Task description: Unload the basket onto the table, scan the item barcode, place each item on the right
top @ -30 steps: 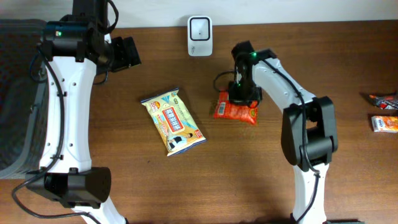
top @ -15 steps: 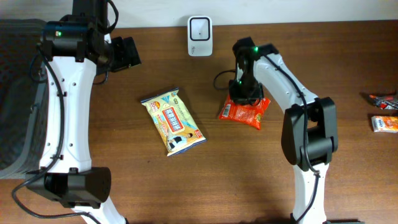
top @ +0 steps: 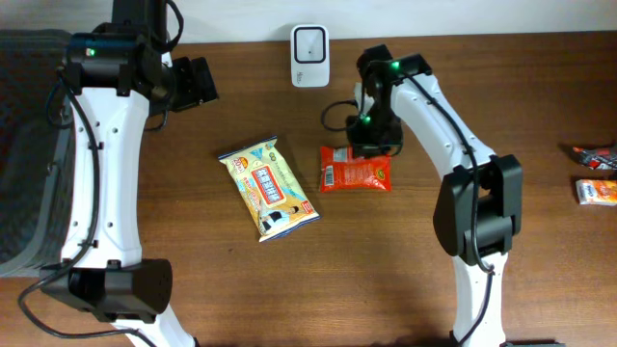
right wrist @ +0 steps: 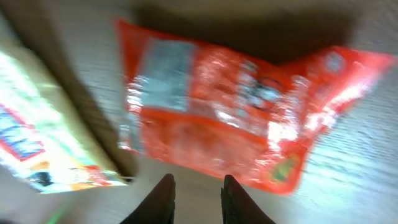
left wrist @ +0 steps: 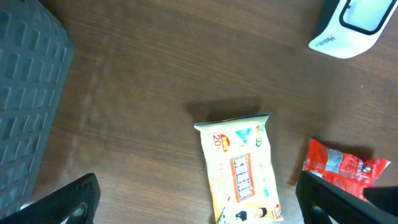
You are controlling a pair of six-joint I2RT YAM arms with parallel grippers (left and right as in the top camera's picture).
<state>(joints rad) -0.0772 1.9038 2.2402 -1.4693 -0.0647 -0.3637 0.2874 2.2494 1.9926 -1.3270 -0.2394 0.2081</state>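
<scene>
Two changes you should note: the red packet (top: 355, 170) has swung toward 9 o'clock and lies flat at 5 o'clock of the scanner (top: 309, 42), freed by the right gripper (top: 371, 140), jaws slightly apart, while the left gripper (top: 198, 82) gapes idle, so the scan is still pending.

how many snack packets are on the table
4. A yellow packet lies mid-table, with a red packet just to its right. At the far right edge are an upper small packet, partly cut off by the frame, and a lower small packet.
</scene>
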